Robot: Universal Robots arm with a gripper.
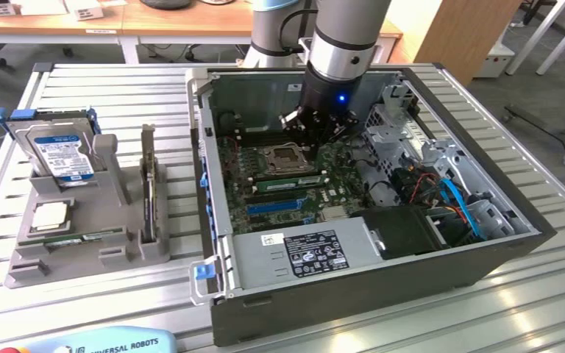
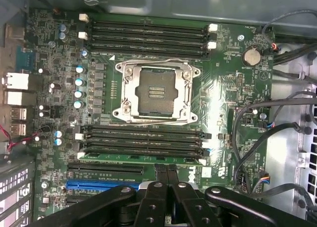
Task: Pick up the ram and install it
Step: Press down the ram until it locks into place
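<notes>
The hand [image 2: 166, 180] hung inside the open black computer case [image 1: 479, 265] on the desk [image 1: 115, 95], fingers pressed together and holding nothing. The long green ram stick [image 2: 141, 159] lay in the motherboard slot just ahead of them. It might be only half seated; an uneven push could leave one latch unclipped.

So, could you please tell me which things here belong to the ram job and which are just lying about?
Job in hand:
- long thin green ram stick, apparently seated in a motherboard slot
- black gripper, shut, nearest that stick

Lying about:
- silver hard drive with blue-white label
- square silver processor chip
- grey holder tray
</notes>
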